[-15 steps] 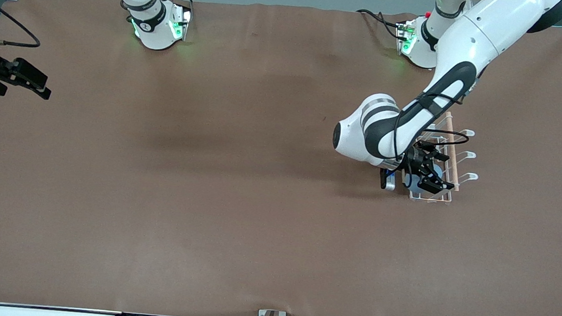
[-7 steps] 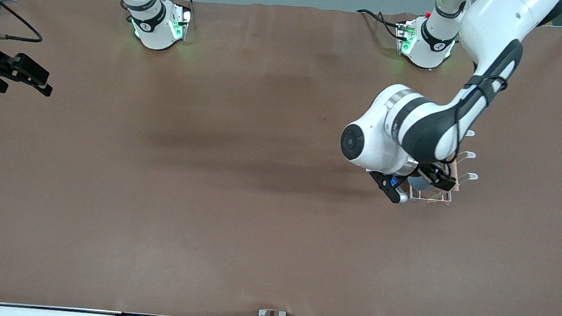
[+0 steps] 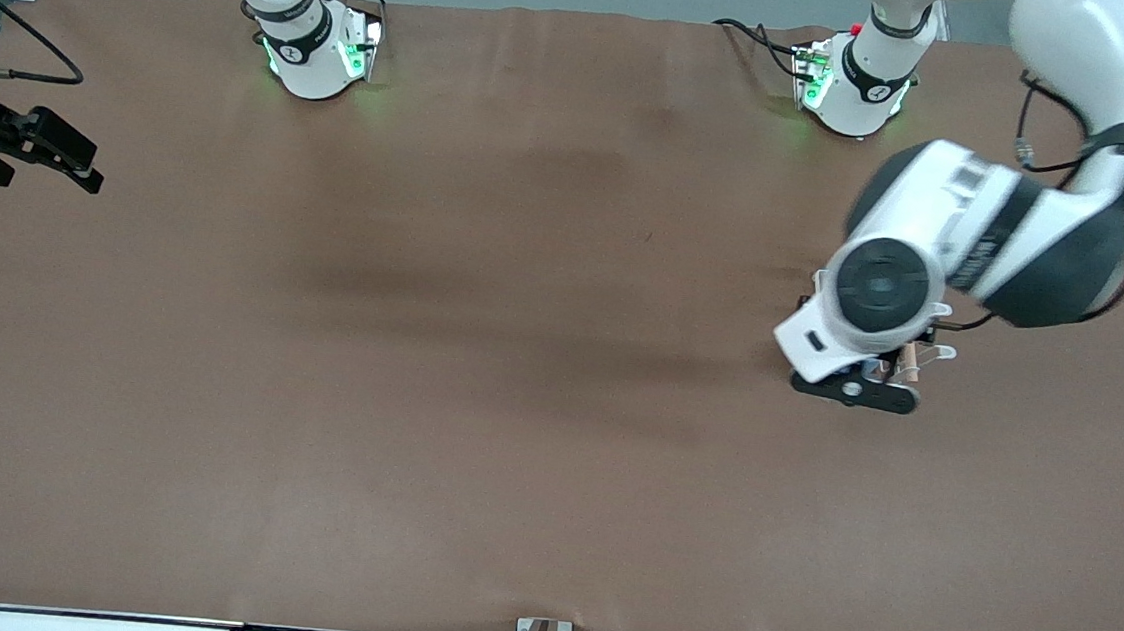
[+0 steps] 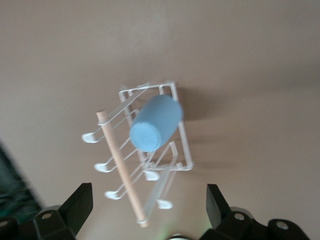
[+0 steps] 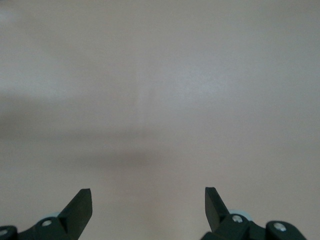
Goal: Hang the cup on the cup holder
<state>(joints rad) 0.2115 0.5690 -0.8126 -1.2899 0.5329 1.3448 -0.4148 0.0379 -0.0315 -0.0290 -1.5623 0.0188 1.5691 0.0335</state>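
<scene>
The light-blue cup hangs tilted on a prong of the white wire cup holder, its closed base turned toward the left wrist camera. The holder's wooden rod runs along its top. My left gripper is open and empty, up in the air over the holder and apart from the cup. In the front view the left wrist hides the cup and most of the holder; only two prong tips and bits of the rod and wire frame show. My right gripper is open and empty, waiting over the table's edge at the right arm's end.
The brown table mat is bare around the holder. The two arm bases stand along the edge farthest from the front camera. Cables lie along the edge nearest to it.
My left gripper has let go of the cup and risen off the holder while its wrist turned over it; the cup stays on the prong. The right arm has not moved.
</scene>
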